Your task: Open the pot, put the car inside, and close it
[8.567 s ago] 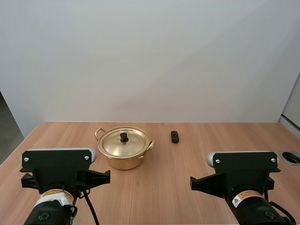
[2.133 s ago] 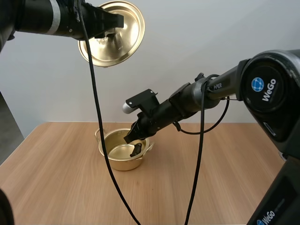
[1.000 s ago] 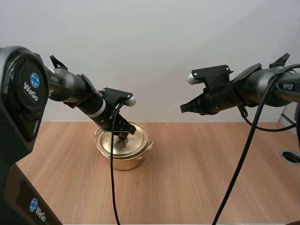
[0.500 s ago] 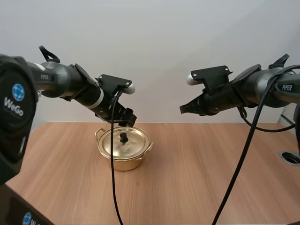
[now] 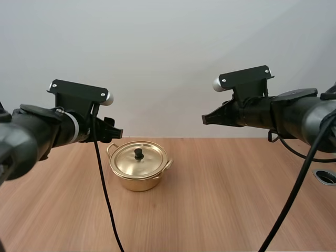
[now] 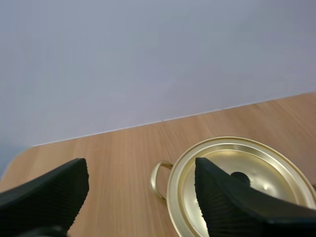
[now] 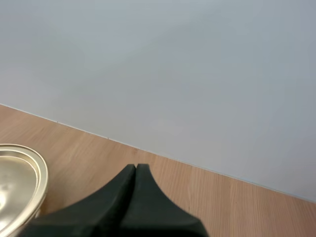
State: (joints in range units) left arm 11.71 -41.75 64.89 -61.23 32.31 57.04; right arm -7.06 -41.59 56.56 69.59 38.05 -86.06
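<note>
Setting: lab test bench before me, with wood-grain table [image 5: 210, 210], plain white wall [image 5: 168, 52], desk grommet hole [image 5: 325, 176].

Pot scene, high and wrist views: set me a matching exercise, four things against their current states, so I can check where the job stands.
Things:
1. lid
2. left gripper
3. right gripper
4. pot

States:
A. shut, holding nothing
B. stands on the table
C. rests on the pot, black knob up
D. open, holding nothing

Pairs: 1-C; 2-D; 3-A; 4-B
</note>
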